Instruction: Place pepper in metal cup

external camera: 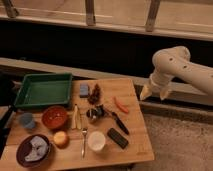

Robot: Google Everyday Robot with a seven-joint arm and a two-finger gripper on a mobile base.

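In the camera view, the gripper point(154, 95) is seen just past the right edge of the worktop point(136, 150), carried by the pale arm point(182, 67) and pointed downward; the jaws are held apart, and nothing is seen between them; the pepper point(120, 105) is laid on the worktop towards its right edge, apart from the gripper; the metal cup point(93, 114) is set upright near the middle, left of the pepper and not touching it; a green tray point(42, 90) is placed at the far left corner; a white cup point(96, 140) is stood near the front edge; a blue cup point(26, 120) is found by the left edge.
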